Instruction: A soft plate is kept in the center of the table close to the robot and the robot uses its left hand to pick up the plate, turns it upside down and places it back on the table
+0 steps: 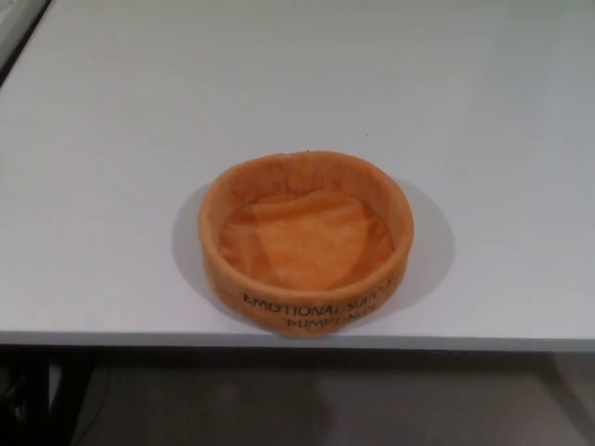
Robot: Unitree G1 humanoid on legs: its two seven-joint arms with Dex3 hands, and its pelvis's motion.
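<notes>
So, neither robot hand is in the shot, which means I can't tell how the fingers stand. The soft plate [305, 243] is an orange fabric dish with a raised round wall, opening up, wrinkly bottom, black print on its near side. It sits on the white tabletop [112, 167], right by the middle of the near edge.

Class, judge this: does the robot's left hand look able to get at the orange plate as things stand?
Probably yes. The soft orange plate sits open side up near the table's front edge, with nothing beside it to block the way. The left hand itself is not in view, so this is a guess.
</notes>
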